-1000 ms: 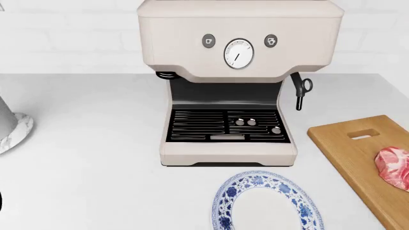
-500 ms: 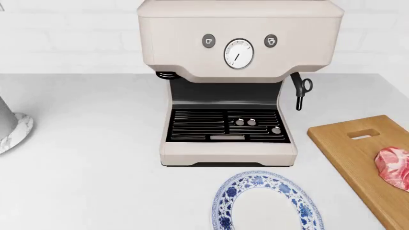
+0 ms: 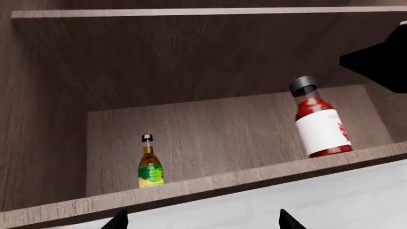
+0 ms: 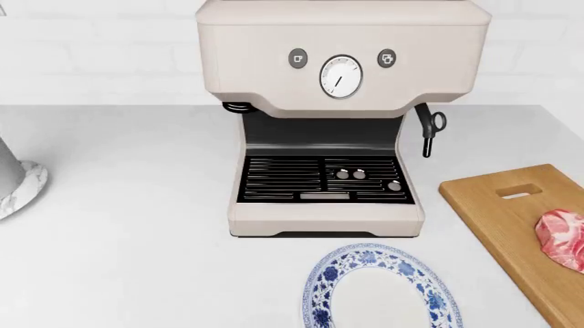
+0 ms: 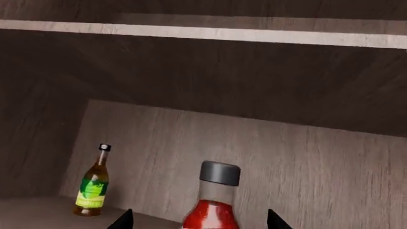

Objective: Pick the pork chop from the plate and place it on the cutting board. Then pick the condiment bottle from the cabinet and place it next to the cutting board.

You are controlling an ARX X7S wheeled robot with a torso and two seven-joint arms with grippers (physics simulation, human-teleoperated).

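Head view bright, evenly lit, soft shadows; both wrist views dim inside the cabinet (image 3: 190, 71); all sharp but the right wrist view, which is slightly blurred.

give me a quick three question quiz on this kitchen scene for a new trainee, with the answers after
1. True or false: the pork chop lies on the cutting board.
2. What lies on the plate? A) meat B) a bottle C) nothing
3. In the right wrist view, which bottle stands between the right gripper fingertips?

Key
1. True.
2. C.
3. The condiment bottle with red sauce and a dark cap; the slim amber bottle with the green label stands off to one side on the cabinet shelf.
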